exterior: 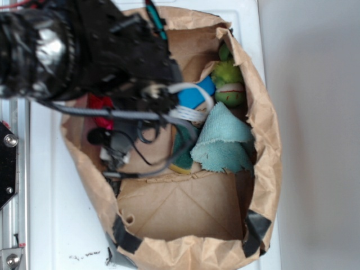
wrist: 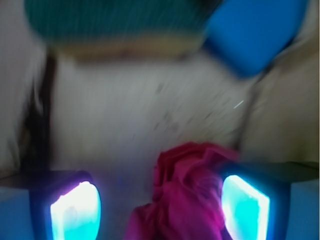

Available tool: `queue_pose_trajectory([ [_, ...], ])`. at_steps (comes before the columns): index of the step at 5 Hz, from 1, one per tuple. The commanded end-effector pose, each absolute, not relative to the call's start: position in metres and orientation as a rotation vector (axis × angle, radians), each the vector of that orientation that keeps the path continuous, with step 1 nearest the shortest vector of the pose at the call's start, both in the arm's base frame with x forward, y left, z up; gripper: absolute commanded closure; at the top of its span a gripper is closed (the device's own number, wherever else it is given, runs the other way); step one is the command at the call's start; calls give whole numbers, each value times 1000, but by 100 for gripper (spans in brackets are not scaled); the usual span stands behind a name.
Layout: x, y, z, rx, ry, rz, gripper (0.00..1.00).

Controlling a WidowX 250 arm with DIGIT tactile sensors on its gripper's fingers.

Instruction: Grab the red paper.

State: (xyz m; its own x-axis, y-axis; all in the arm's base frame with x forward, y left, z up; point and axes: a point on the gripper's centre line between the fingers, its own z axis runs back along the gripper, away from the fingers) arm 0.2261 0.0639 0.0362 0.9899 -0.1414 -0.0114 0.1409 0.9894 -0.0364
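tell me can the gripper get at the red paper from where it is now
Probably yes. In the wrist view the red paper already lies between the open fingers, nearer one pad than the other, with nothing across it. The gripper is already down inside the brown paper bag.

One red paper (wrist: 185, 195), one blue block (wrist: 255, 35), one cloth (exterior: 222, 140), one bag (exterior: 264, 129).
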Motion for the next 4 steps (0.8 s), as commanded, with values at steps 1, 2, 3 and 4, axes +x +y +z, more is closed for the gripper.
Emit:
queue_pose_trajectory([
  [1,224,77,40,-2,-60,-144,0],
  [2,232,75,28,3,-66,-128,0],
  [3,236,68,12,48,-55,-133,0],
  [4,236,67,10,54,-69,-142,12],
])
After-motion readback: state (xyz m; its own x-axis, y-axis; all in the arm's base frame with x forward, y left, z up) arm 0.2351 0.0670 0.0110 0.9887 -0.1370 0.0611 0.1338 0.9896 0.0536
